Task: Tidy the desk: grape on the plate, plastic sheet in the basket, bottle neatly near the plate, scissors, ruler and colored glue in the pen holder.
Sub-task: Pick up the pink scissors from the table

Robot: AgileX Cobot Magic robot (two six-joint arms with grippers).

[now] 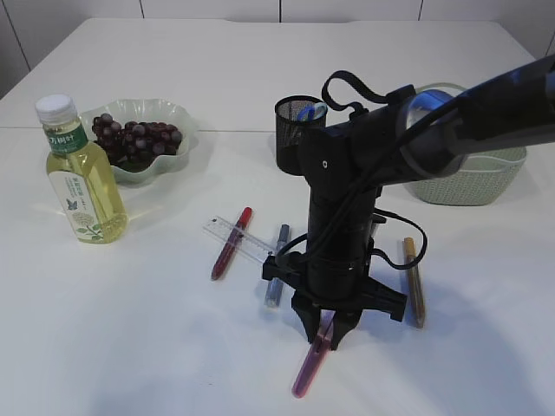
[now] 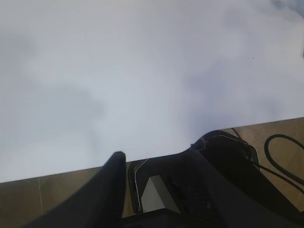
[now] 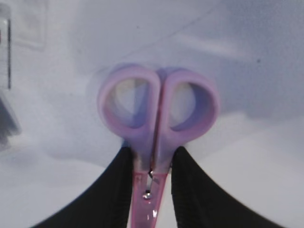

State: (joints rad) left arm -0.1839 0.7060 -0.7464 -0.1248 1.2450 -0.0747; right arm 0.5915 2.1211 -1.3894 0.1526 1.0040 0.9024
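My right gripper [image 1: 323,334] points straight down over the table's front, its jaws closed on the neck of the purple-handled scissors [image 1: 305,368], which slant down to the table. In the right wrist view the scissors [image 3: 159,137] sit between the jaws [image 3: 152,154], just below the handle loops. A clear ruler [image 1: 238,238] lies on the table with red [image 1: 231,243], blue [image 1: 277,264] and gold [image 1: 414,282] glue pens. The black mesh pen holder [image 1: 299,130] stands behind them. Grapes [image 1: 139,137] lie on the green plate [image 1: 186,117]. The bottle [image 1: 82,173] stands upright to its left. My left gripper [image 2: 159,154] is open and empty over the table's edge.
A pale green basket [image 1: 473,178] stands at the back right, partly hidden by my right arm; a clear curved edge [image 1: 434,89] shows above it. The left arm is outside the exterior view. Floor shows beyond the table edge in the left wrist view.
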